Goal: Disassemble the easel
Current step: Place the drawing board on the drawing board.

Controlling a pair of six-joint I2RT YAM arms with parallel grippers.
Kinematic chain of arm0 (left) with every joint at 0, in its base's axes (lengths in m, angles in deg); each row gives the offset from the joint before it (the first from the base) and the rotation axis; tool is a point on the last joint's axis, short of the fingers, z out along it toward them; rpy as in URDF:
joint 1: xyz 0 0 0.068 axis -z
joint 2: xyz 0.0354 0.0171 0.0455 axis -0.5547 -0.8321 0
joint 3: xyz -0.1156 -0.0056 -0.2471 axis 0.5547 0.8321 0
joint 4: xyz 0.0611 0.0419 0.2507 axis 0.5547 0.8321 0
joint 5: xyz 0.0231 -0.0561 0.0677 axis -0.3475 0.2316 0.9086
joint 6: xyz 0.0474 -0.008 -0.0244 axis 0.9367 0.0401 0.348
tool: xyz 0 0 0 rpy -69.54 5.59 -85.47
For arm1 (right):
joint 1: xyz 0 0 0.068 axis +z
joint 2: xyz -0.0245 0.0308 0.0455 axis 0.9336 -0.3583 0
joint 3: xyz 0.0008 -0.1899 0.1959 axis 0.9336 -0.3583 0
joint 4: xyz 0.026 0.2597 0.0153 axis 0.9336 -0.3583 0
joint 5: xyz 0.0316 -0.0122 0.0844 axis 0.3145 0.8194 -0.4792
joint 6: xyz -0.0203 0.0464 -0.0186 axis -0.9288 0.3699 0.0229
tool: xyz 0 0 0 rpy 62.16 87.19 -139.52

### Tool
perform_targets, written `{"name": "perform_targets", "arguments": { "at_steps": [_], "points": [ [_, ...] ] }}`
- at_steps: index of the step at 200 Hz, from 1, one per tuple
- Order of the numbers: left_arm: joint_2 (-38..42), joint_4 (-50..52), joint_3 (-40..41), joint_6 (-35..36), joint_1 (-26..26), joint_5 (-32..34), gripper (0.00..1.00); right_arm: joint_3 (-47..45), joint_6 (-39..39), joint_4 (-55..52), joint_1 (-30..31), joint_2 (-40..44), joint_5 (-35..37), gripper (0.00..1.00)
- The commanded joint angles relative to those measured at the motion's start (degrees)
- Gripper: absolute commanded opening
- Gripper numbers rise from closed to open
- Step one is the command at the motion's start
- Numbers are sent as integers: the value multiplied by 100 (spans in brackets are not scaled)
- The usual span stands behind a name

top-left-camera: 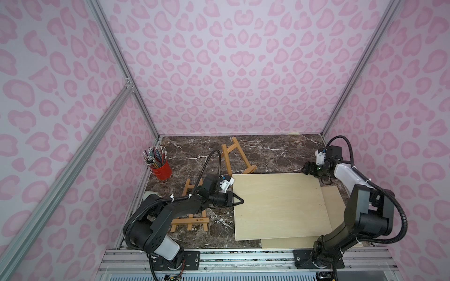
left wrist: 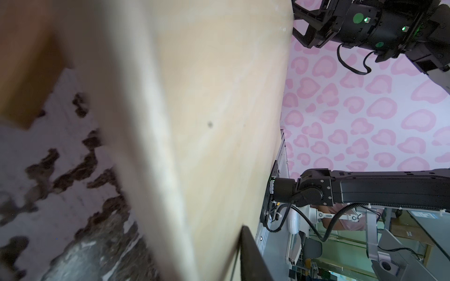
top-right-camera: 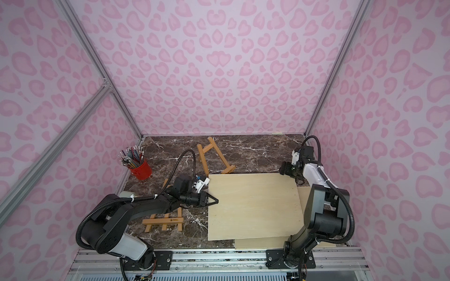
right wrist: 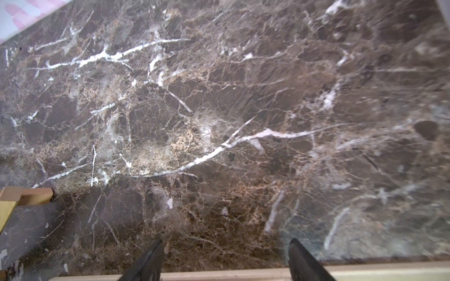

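Observation:
A large pale board (top-left-camera: 280,206) lies over a second board (top-left-camera: 333,206) on the marble table. My left gripper (top-left-camera: 240,201) is shut on the large board's left edge; in the left wrist view one finger (left wrist: 253,253) lies on top of the board (left wrist: 207,121) and the other is hidden under it. One small wooden easel frame (top-left-camera: 237,155) sits at the back, by the board's far edge. Another easel frame (top-left-camera: 192,219) lies flat, partly under my left arm. My right gripper (right wrist: 225,245) stands open over bare marble, just past the board's far edge (right wrist: 219,276).
A red cup of pencils (top-left-camera: 160,167) stands at the back left near the wall. Patterned walls close in the back and both sides. An end of the back easel frame (right wrist: 24,197) shows in the right wrist view, well apart from the open fingers.

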Motion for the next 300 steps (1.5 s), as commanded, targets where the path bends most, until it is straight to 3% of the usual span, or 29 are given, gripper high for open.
{"name": "perform_targets", "arguments": {
  "at_steps": [1, 101, 127, 217, 300],
  "points": [
    [-158, 165, -26, 348, 188, 1347, 2, -37, 112, -422, -58, 217, -536, 82],
    [-934, -77, -467, -76, 795, 1480, 2, 224, 249, -383, -206, 767, 138, 86],
    [-1084, -194, -521, -213, 950, 1515, 2, 332, 294, -328, -187, 806, 22, 86],
    [-1570, -694, -648, -870, 1498, 2117, 2, 217, 425, 180, 1046, 278, -8, 86],
    [-1913, -776, -890, -1044, 1714, 2387, 2, -143, 418, 393, 1210, 286, -97, 86]
  ]
}}
